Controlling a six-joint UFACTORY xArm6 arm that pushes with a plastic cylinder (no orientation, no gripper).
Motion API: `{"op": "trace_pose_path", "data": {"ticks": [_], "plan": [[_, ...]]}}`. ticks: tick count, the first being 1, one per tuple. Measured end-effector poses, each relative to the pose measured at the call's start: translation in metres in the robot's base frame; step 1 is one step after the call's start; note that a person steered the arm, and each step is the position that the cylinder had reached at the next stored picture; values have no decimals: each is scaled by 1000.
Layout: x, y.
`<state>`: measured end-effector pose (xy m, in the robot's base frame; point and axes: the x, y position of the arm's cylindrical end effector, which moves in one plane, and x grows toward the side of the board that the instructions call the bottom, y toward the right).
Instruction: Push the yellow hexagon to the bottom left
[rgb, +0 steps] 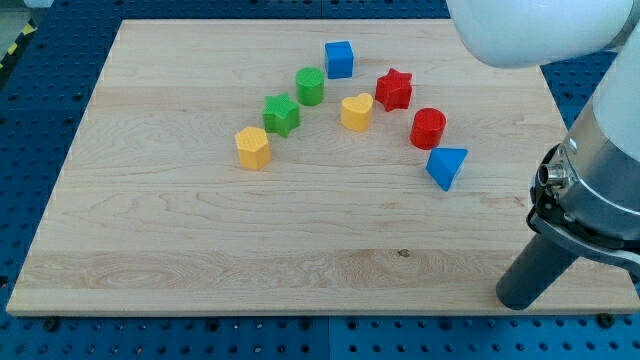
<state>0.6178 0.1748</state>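
Note:
The yellow hexagon (253, 148) sits on the wooden board (200, 250), left of centre. My tip (519, 298) rests near the board's bottom right corner, far to the right of and below the hexagon, touching no block. The rod leans up into the arm at the view's right edge.
A green star (281, 114), green cylinder (310, 86) and blue cube (339, 59) run up and right of the hexagon. A yellow heart (356, 112), red star (394, 89), red cylinder (428, 128) and blue triangle (446, 167) lie further right.

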Motion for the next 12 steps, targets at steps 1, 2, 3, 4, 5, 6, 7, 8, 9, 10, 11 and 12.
{"op": "trace_pose_path", "data": {"ticks": [1,2,3,4,5,6,7,8,9,10,11,12], "plan": [[-3,0],[-27,-18],[-72,-37],[-121,-57],[-127,-65],[-142,-84],[-160,-89],[-162,-102],[-178,-139],[-191,-168],[-191,-208],[-191,-233]]}}
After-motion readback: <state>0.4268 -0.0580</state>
